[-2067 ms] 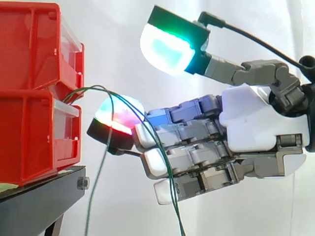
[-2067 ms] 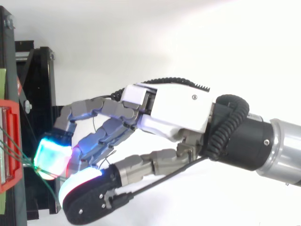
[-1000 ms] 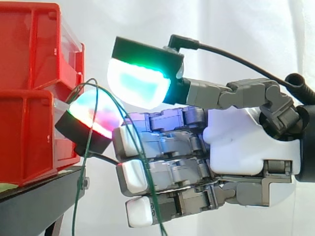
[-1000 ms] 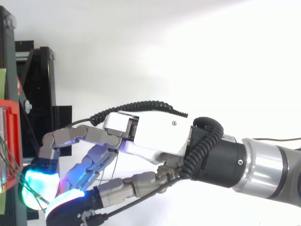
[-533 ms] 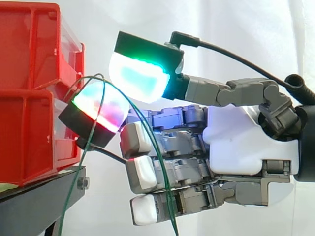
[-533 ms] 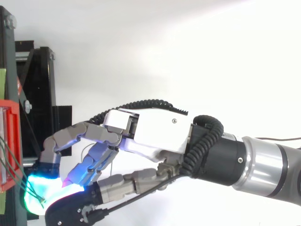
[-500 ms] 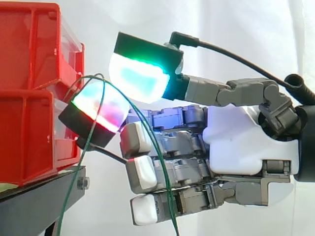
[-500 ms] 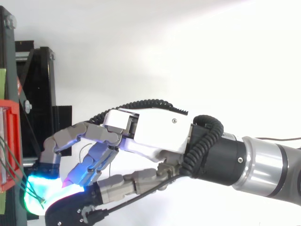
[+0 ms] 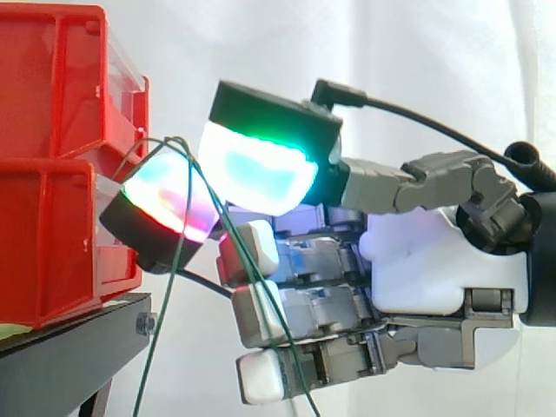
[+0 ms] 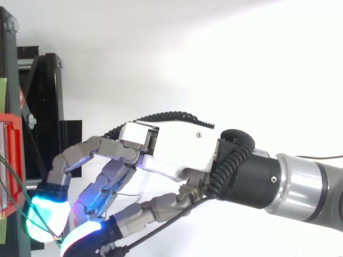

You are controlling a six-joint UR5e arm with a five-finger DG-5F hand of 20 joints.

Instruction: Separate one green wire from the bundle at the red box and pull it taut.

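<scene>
The hand [image 9: 439, 269] reaches in from the right toward the stacked red bins [image 9: 52, 217] on a black stand [image 9: 61, 356] at left. Its thumb and one glowing pad [image 9: 165, 204] (pressed close) pinch a green wire [image 9: 156, 321] arching from the lower bin's front. A second strand [image 9: 293, 378] hangs across the lower fingers.

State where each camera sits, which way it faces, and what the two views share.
Side view: beside the work at its height, looking level at the red bins on the black stand; the hand reaches in from the right.
Top view: above, looking down; the hand and the arm reach in from the right.
Shared: the hand, the red bins, the black stand and the green wires.
</scene>
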